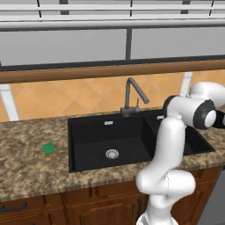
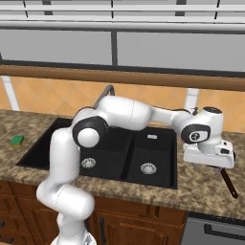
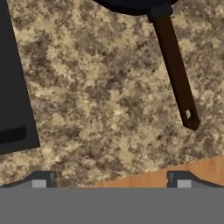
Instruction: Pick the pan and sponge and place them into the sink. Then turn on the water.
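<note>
Left base view: the sponge (image 1: 49, 149) lies on the granite counter (image 1: 26, 167) left of the sink (image 1: 88, 127), apart from its rim. Both basins hold nothing. The faucet (image 1: 130, 94) stands behind the sink, with no stream running. The arm reaches right, past the small basin.

Right base view: the gripper (image 2: 214, 167) hovers above the counter right of the sink. The pan handle (image 2: 229, 183) projects from beneath the hand; the pan body is hidden.

Hand view: the pan (image 3: 135, 4) rests on the counter at the top edge, its handle running down and right. The fingertips (image 3: 43, 180) stand wide apart, holding nothing.

Handling: the pan is judged rigid and moderately heavy, its weight at the bowl end. Grasp the handle close to the bowl to limit tilt. The sponge is light and compressible; grip it across its sides.
</note>
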Motion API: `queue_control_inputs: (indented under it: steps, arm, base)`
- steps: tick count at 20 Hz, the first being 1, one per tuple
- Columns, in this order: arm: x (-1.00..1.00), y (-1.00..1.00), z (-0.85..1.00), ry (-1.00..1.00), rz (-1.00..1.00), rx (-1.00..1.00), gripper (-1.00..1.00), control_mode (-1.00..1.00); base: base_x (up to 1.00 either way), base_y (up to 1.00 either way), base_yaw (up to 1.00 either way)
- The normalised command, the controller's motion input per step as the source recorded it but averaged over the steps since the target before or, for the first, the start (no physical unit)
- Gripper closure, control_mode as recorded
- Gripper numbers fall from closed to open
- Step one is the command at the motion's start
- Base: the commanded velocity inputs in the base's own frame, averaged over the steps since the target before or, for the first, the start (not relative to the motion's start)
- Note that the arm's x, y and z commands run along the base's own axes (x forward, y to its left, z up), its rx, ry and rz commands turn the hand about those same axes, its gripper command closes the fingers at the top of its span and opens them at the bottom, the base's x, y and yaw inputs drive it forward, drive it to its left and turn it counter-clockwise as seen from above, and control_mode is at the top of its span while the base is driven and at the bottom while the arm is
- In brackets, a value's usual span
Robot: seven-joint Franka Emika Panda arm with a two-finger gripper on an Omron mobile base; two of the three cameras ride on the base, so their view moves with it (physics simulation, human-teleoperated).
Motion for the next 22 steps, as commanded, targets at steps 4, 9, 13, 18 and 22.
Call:
queue_control_inputs:
  steps: [4,9,13,18,22]
  arm:
    - [0.26,-0.16,-0.06,0.03,0.02,0.05,-1.0,-1.0]
    - [0.21,-0.18,-0.07,0.04,0.02,0.02,-1.0,-1.0]
    - [0.23,-0.12,-0.25,0.01,0.01,0.0,-1.0,-1.0]
    - [0.18,-0.14,-0.31,0.0,0.02,0.0,-1.0,-1.0]
    - [0.17,-0.14,-0.44,-0.03,0.04,0.0,-1.0,-1.0]
  base:
    - [0.0,0.0,0.0]
    - [0.0,0.0,0.0]
    - [0.0,0.0,0.0]
    - [0.0,0.0,0.0]
    - [0.0,0.0,0.0]
